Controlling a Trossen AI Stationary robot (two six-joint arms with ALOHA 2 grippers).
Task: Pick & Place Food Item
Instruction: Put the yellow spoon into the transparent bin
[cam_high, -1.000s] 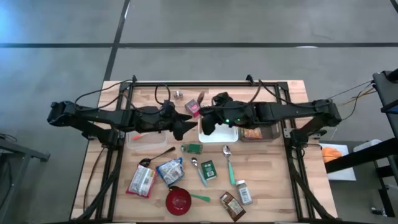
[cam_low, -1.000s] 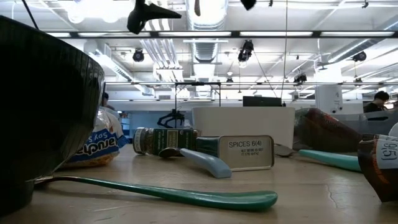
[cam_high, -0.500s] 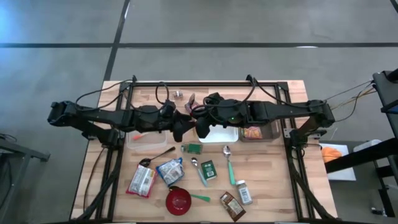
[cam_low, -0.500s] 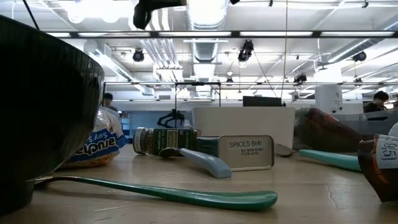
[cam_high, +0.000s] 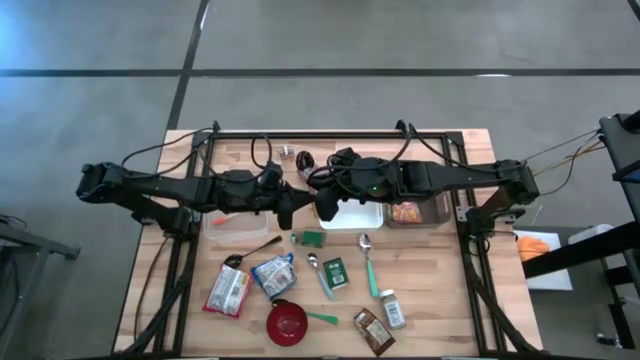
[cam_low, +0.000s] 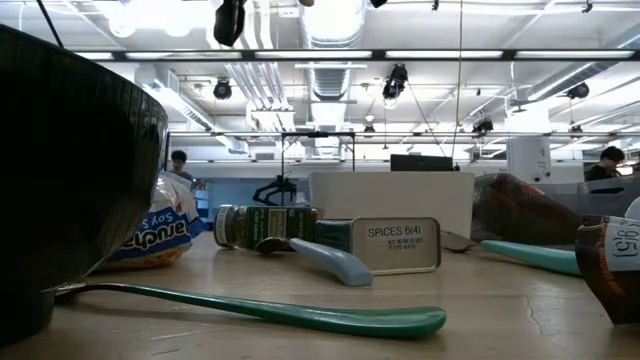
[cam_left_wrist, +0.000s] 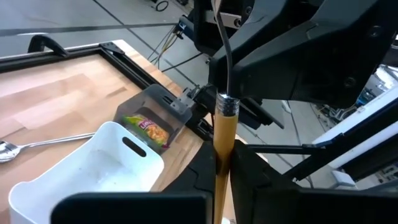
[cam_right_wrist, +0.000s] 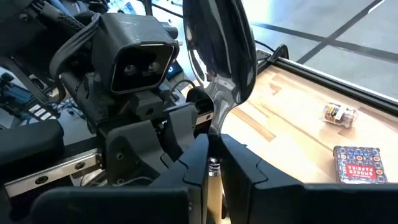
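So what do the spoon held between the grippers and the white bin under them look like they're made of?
Spoon: bowl looks like polished metal, mirror-like with reflections; handle looks like matte tan wood or bamboo, joined by a metal collar. White bin: smooth, opaque, rounded edges and moulded slot handle, probably plastic.

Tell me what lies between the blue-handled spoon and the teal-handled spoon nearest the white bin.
The green spice tin lies between the blue-handled spoon and that teal-handled spoon, as the high view shows.
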